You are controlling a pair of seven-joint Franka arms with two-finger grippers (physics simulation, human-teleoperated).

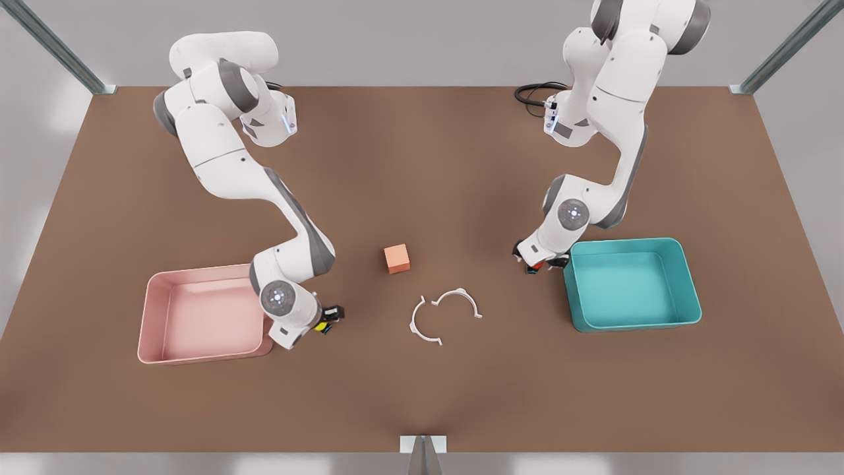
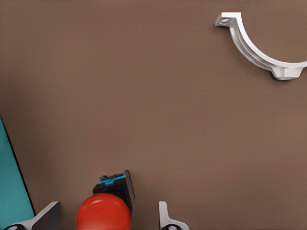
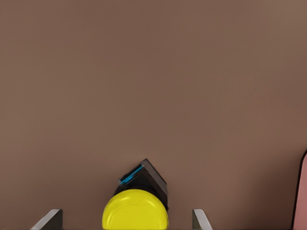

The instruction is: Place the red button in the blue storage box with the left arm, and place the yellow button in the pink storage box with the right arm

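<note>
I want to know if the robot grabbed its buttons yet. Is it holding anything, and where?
Nothing is held yet. The left gripper has open fingers on both sides of the red button, not touching it. The right gripper does the same around the yellow button.

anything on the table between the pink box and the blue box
In the front view, an orange cube and two white curved clips lie between pink storage box and blue storage box.

Yellow button (image 3: 135, 210) — between parted fingers (image 3: 50, 219)

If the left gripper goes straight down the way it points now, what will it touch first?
Most likely the red button, which sits between the left gripper's open fingers, then the table under it. The blue storage box lies beside this line, not in it. Depth is unclear.
</note>
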